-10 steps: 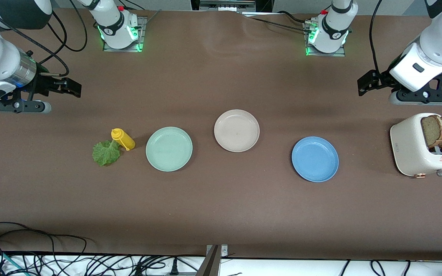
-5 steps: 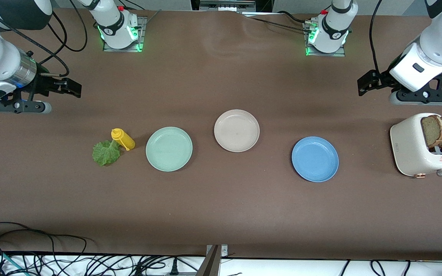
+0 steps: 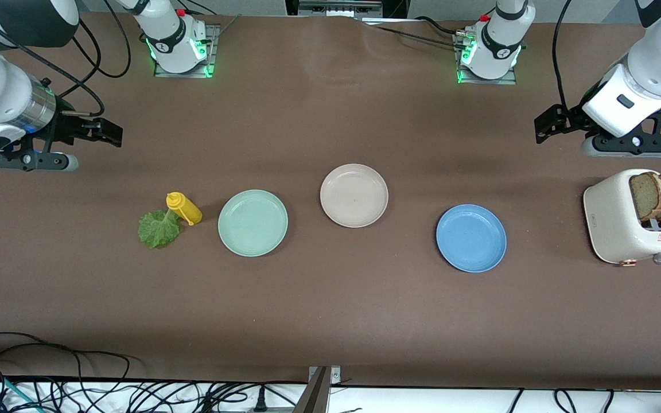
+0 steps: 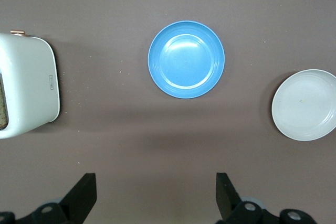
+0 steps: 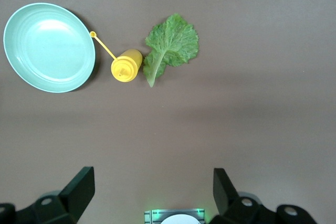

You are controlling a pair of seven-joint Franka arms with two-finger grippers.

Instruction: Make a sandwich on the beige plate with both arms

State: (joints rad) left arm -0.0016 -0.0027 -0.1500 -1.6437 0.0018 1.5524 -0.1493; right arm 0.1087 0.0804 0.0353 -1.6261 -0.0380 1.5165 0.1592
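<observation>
The beige plate lies bare at the table's middle; its edge shows in the left wrist view. Two brown bread slices stand in the white toaster at the left arm's end. A green lettuce leaf lies flat at the right arm's end, also in the right wrist view. My left gripper hangs open and empty over bare table beside the toaster; in its wrist view the jaws stand wide. My right gripper hangs open and empty over bare table; its wrist view shows the same.
A yellow squeeze bottle stands touching the lettuce. A mint-green plate lies between the bottle and the beige plate. A blue plate lies between the beige plate and the toaster. Cables run along the table's near edge.
The right gripper has shifted very slightly; everything else stands as before.
</observation>
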